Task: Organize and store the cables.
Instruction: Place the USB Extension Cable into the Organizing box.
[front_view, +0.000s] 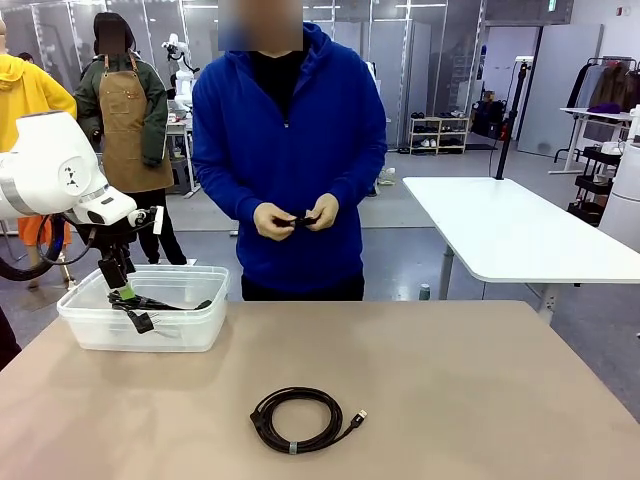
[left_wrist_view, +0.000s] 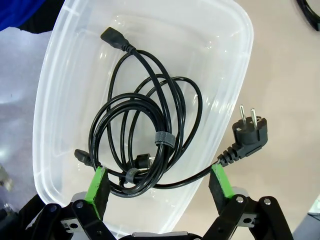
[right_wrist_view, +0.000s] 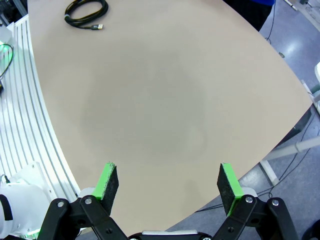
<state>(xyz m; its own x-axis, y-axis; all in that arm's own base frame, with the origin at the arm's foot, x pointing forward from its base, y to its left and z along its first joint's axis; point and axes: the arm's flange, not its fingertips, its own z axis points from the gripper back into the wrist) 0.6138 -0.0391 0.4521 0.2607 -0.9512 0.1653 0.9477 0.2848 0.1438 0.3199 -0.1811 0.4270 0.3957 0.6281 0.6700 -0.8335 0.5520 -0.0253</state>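
A coiled black cable (left_wrist_view: 145, 135) lies in the clear plastic bin (left_wrist_view: 235, 40), and its two-pin plug (left_wrist_view: 250, 131) hangs over the bin's rim. My left gripper (left_wrist_view: 158, 184) hovers open just above that coil, at the bin (front_view: 145, 330) on the table's left, gripper (front_view: 125, 290) pointing down. Another coiled cable (front_view: 297, 420) with a small plug tip lies on the table near the front middle, seen also as the coil (right_wrist_view: 86, 11) far from my right gripper (right_wrist_view: 168, 184). That gripper stands open over bare tabletop. The person's hands hold a small black cable (front_view: 298, 220).
The tan table (front_view: 480, 380) has free room on its right half. A person in a blue hoodie (front_view: 290, 130) stands at the far edge. A white table (front_view: 520, 230) stands behind at the right. White rails (right_wrist_view: 25, 100) run beside the table.
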